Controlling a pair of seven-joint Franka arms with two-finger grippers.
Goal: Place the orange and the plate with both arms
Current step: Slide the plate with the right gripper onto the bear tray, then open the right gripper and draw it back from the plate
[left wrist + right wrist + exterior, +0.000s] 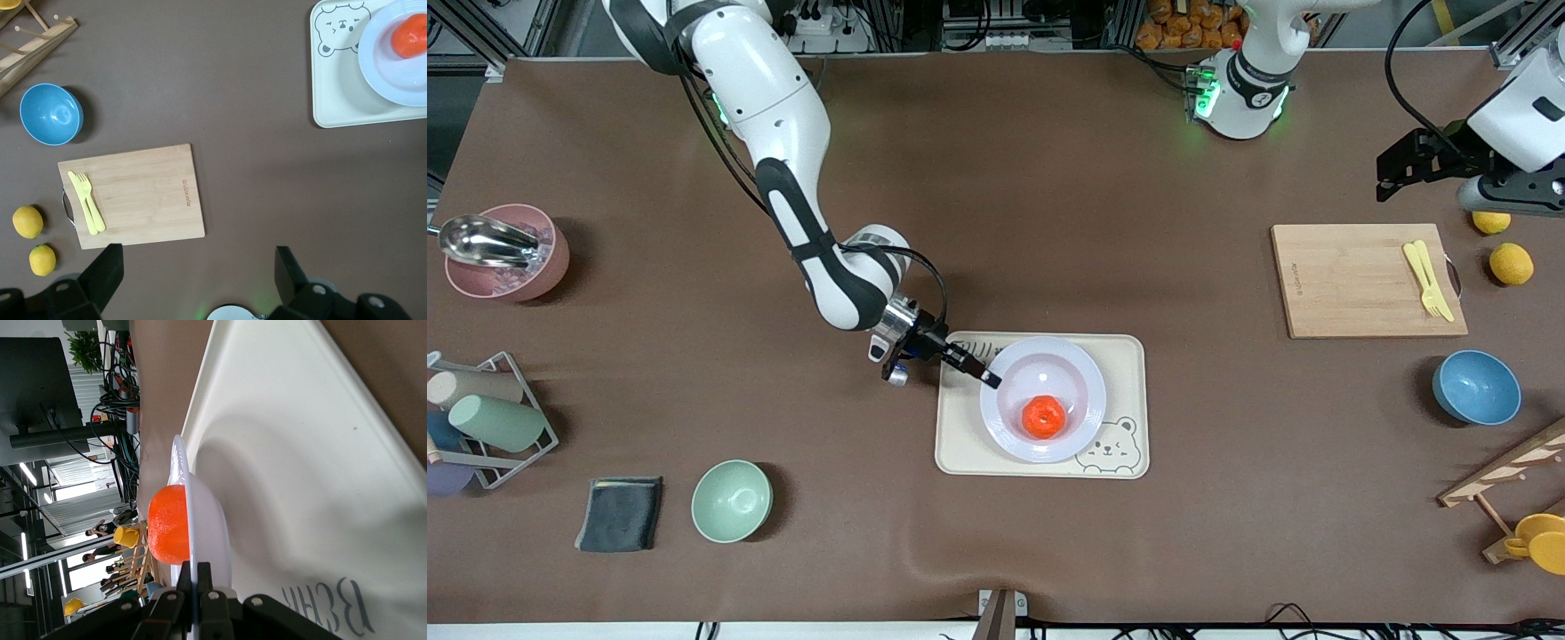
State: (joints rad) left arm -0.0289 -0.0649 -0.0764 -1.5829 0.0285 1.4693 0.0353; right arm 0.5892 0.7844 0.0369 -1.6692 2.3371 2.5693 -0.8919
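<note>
The plate (1063,366), white with a lavender tint, sits on the cream bear-printed tray (1129,356) in the middle of the table. The red-orange orange (1042,416) lies in the plate. My right gripper (987,377) is shut on the plate's rim at the side toward the right arm's end. In the right wrist view the fingers (204,573) pinch the thin rim of the plate (207,527), with the orange (168,523) just past them. My left gripper (1392,178) is open and empty, high over the left arm's end of the table; it also shows in the left wrist view (197,267).
A wooden cutting board (1360,280) with a yellow fork (1427,277) lies near the left arm, with two lemons (1511,263) beside it. A blue bowl (1476,387), green bowl (731,500), dark cloth (620,513), pink bowl (507,253) and cup rack (485,418) stand around.
</note>
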